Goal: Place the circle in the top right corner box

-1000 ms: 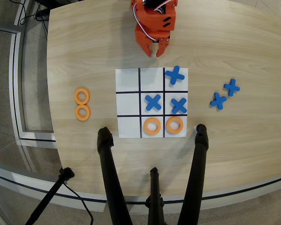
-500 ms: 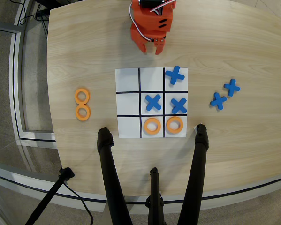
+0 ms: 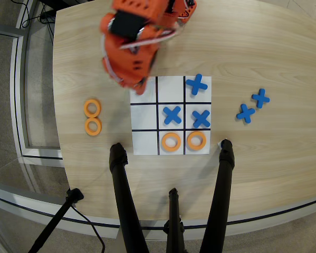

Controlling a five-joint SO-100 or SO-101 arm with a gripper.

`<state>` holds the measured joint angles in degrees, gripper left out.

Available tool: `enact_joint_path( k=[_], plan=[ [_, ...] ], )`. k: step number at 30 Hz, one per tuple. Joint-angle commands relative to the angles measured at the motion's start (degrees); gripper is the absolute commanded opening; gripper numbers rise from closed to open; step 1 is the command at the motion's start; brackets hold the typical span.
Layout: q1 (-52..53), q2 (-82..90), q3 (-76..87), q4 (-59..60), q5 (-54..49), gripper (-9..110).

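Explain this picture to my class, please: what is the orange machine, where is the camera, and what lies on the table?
The camera hangs above and looks straight down on a wooden table. The orange machine at the top is a small robot arm; its gripper is hidden under its own body, so I cannot tell whether it holds anything. In the middle lies a white nine-cell grid sheet, like noughts and crosses. On it are three blue crosses and two orange rings. Two spare rings wait left of the sheet, and two spare crosses lie to its right. The black legs at the bottom look like a stand, probably the camera's.
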<state>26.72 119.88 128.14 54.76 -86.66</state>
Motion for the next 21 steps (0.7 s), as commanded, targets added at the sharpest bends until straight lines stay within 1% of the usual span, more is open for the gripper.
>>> enact_joint_path(
  k=[1,3,11,16,21],
  plan=[
    [4.0,-12.0,-11.2,-2.3,-1.1,14],
    [5.9,-18.0,-16.6,-3.3,-1.8,16],
    [9.9,-36.3,-32.5,-4.9,-3.7,16],
    [10.6,-42.5,-36.8,-6.5,-4.7,16],
    [10.9,-46.2,-37.2,-10.4,-5.3,16]
  ],
)
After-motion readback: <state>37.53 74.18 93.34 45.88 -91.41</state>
